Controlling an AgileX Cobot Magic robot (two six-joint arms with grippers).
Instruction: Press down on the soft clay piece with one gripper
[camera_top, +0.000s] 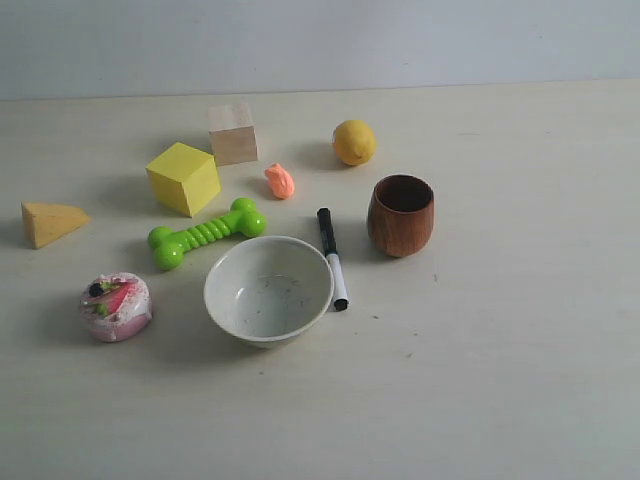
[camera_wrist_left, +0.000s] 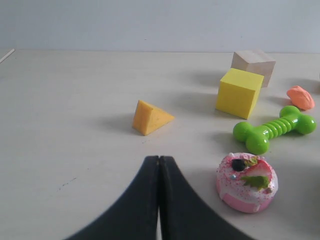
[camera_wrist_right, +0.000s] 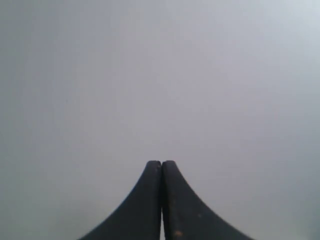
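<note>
The soft clay piece (camera_top: 280, 181), a small salmon-orange lump, lies on the table between the wooden cube and the green bone toy; the left wrist view catches it far off at the edge (camera_wrist_left: 300, 97). Neither arm shows in the exterior view. My left gripper (camera_wrist_left: 159, 159) is shut with nothing in it, low over the table, well away from the clay. My right gripper (camera_wrist_right: 161, 163) is shut too, empty, facing only a plain grey surface.
On the table stand a yellow cube (camera_top: 184, 178), wooden cube (camera_top: 233, 132), lemon (camera_top: 354, 142), brown wooden cup (camera_top: 401, 214), white bowl (camera_top: 268, 290), black-and-white marker (camera_top: 332, 257), green bone toy (camera_top: 207, 232), orange wedge (camera_top: 52, 222) and pink-white round lump (camera_top: 116, 306).
</note>
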